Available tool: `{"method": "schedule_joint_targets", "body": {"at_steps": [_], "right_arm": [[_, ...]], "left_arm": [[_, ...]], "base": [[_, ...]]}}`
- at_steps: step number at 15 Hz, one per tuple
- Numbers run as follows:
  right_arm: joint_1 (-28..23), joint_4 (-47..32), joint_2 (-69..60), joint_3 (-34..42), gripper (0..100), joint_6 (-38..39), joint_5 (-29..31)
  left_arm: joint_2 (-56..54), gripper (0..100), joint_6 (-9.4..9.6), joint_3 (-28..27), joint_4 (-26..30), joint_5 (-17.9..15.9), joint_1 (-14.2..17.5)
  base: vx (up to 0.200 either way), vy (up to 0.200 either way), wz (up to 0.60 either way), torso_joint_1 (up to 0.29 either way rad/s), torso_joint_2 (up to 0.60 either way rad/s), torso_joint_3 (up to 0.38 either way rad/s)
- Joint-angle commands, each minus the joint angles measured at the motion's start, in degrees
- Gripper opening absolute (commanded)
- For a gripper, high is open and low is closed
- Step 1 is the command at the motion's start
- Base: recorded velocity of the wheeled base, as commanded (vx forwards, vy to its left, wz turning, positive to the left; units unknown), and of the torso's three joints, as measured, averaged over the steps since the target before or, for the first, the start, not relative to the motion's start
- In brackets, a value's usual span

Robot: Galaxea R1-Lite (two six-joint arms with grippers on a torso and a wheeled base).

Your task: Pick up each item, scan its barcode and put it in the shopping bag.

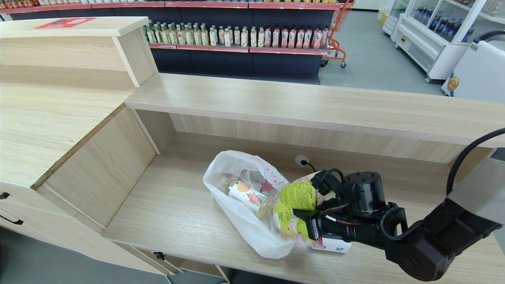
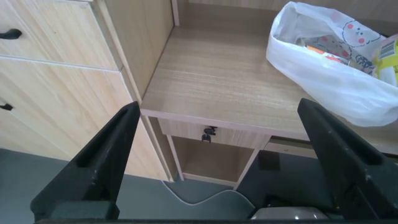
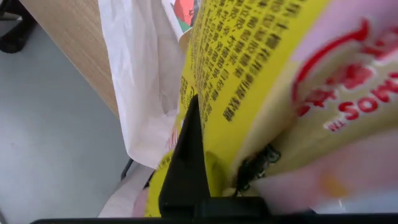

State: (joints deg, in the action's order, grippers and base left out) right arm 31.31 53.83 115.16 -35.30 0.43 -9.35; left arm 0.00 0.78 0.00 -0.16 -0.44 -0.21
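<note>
Centrally, bag (image 1: 236, 221) sits on counter (image 1: 169, 213) (shelves (image 1: 236, 49) behind).

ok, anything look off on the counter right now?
Nothing spilled or broken. The shopping bag lies slumped on its side with a bottle lying inside. The yellow snack packet is creased where the right gripper clamps it at the bag's mouth. A white-and-blue box sits outside the bag, beneath that gripper.

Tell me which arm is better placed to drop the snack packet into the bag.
Right. The right hand grips the yellow snack packet at the shopping bag's open mouth; the left hand hangs open and empty, well above the counter's edge, away from the bag.
</note>
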Motion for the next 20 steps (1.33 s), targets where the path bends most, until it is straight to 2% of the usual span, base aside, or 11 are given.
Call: {"method": "schedule_joint_targets", "body": {"at_steps": [1, 7, 13, 17, 20], "right_arm": [[-0.2, 0.5, 1.6, -0.1, 100, -0.2, -0.1], [-0.3, 3.0, 0.8, -3.9, 100, 0.5, -0.8], [-0.4, 2.2, -6.3, -8.1, 100, 1.5, -1.8], [-2.6, -8.4, -19.0, -6.1, 100, 1.6, 0.0], [-4.6, -15.6, -30.1, -2.8, 100, 1.6, 5.6]], "left_arm": [[0.0, 100, 0.1, 0.0, 0.0, 0.0, 0.0], [0.0, 100, 0.1, 0.0, 0.0, 0.0, 0.0], [0.0, 100, 0.01, 0.0, 0.0, 0.0, 0.0], [0.0, 100, -0.08, 0.0, 0.0, 0.0, 0.0], [0.1, 100, -0.43, 0.0, 0.0, 0.0, 0.0]], "base": [[0.0, 0.0, 0.0, 0.0, 0.0, 0.0], [0.0, 0.0, 0.0, 0.0, 0.0, 0.0], [0.0, 0.0, 0.0, 0.0, 0.0, 0.0], [0.0, 0.0, 0.0, 0.0, 0.0, 0.0], [0.0, 0.0, 0.0, 0.0, 0.0, 0.0]]}}
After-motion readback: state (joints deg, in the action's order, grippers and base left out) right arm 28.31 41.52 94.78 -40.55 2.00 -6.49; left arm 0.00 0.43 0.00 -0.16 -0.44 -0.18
